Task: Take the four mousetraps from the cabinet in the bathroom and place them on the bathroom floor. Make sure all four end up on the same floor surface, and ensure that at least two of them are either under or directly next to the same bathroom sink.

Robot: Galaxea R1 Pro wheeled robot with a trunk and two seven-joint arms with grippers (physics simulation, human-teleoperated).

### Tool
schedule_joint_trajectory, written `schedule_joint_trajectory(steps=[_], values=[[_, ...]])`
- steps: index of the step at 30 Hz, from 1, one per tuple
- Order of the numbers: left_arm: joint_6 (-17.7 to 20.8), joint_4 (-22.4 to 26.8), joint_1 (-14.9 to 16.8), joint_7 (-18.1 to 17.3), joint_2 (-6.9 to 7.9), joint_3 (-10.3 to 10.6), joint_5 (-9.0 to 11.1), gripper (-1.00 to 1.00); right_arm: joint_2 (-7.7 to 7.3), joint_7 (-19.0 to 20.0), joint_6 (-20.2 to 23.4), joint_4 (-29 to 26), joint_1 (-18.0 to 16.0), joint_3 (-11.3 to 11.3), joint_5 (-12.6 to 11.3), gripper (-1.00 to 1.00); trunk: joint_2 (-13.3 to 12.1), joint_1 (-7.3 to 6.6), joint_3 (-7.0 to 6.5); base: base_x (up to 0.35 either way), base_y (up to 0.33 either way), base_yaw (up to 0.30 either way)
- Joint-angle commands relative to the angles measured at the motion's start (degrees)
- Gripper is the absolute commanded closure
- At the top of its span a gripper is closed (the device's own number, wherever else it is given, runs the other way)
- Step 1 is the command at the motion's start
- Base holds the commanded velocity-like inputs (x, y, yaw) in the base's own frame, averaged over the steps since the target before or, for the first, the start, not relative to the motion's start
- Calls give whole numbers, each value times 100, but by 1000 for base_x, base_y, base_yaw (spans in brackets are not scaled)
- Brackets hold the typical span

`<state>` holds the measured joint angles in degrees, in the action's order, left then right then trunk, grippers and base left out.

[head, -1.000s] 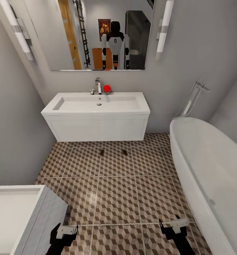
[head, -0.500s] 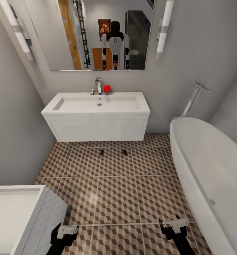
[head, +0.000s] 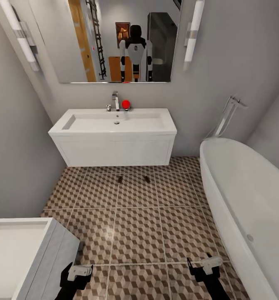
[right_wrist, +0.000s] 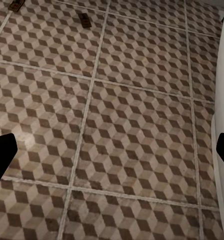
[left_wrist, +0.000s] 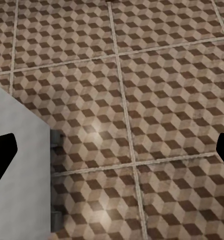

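Both your grippers hang low over the bathroom floor (head: 139,233), spread wide and empty: the left gripper (head: 77,273) beside a white unit's corner (head: 52,250), the right gripper (head: 206,266) near the bathtub (head: 247,200). Two mousetraps (head: 120,179) (head: 146,179) lie well ahead of them, on the tiles just before the sink (head: 114,137).

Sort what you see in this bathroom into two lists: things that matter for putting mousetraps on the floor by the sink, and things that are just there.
Belongs to the job:
mousetraps, two on the tiles
floor
sink
left gripper and right gripper, both open, holding nothing

Just there:
bathtub
mirror
tap
red ball
wall lights
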<state>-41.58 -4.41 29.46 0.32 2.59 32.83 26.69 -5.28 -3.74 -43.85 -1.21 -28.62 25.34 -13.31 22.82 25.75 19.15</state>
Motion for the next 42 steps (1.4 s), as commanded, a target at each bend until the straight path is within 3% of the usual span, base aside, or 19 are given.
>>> schedule_joint_trajectory(steps=[1,30,42], values=[[-27,-17,7,3,-4,48,31,-100,0,-39,-9,1,-3,50,-14,-100,10,3,9,0,0,0],[-25,-17,7,3,-4,48,34,-100,8,-33,-14,0,-3,50,-14,-100,10,3,6,0,0,0],[-25,-17,7,3,-4,48,36,-100,9,-30,-16,-1,-3,50,-14,-100,10,3,-77,0,0,0]])
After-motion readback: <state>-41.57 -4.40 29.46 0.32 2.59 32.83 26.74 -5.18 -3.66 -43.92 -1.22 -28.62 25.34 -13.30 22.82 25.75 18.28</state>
